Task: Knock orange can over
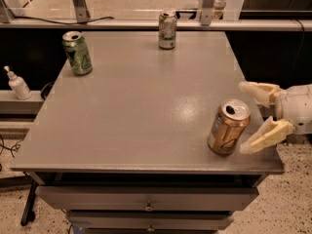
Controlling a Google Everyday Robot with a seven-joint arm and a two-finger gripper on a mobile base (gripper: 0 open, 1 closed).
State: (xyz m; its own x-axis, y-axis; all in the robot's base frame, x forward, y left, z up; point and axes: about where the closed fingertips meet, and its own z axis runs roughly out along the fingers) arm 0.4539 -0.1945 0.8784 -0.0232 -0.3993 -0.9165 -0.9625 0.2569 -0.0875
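Observation:
The orange can [228, 127] stands upright near the front right corner of the grey table [141, 106]. It is golden-orange with a silver top. My gripper [252, 118] comes in from the right edge of the view, just right of the can. Its two pale fingers are spread apart, one finger [258, 92] behind the can's top and one [263, 136] by its lower right side. The front fingertip is very close to the can; I cannot tell if it touches.
A green can [77, 53] stands at the table's back left. A pale white-and-green can [167, 29] stands at the back middle. A small white bottle [17, 84] sits on a ledge left of the table. Drawers [146, 206] lie below the tabletop.

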